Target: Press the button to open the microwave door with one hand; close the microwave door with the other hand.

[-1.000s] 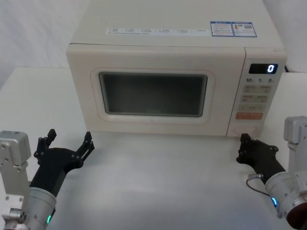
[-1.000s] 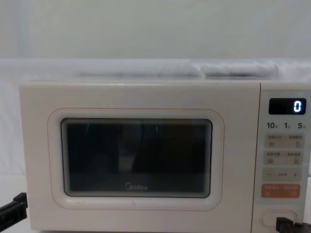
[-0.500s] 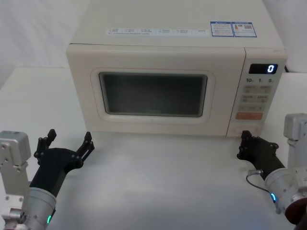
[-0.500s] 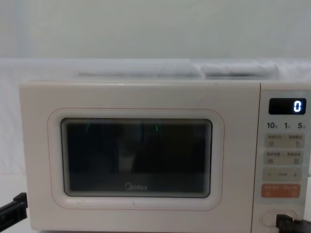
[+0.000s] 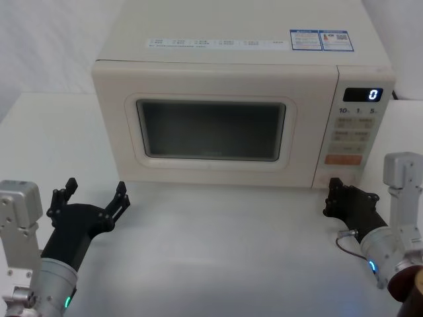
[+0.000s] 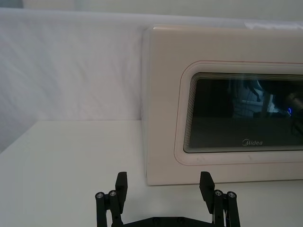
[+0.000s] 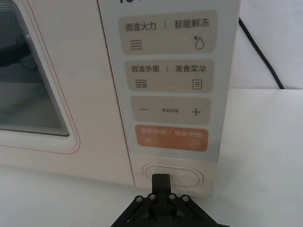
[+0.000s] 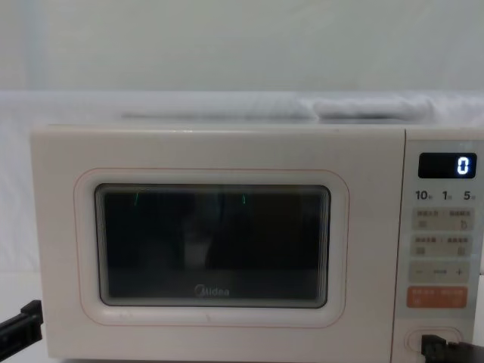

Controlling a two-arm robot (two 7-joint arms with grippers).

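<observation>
Button (image 7: 173, 176) sits at the foot of the microwave's control panel, below the orange key (image 7: 171, 138) — a cream oblong, long axis horizontal, facing the robot. Right gripper (image 7: 161, 180), fingers pinched together, is at its face; the door-opening step appears in hand, and a short forward push is called for. Microwave door (image 5: 205, 125) remains closed. Left gripper (image 5: 92, 197), spread wide, waits on the table close by the door's left edge.

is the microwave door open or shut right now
Shut: the microwave door sits flush with the control panel, no gap along its edge.
</observation>
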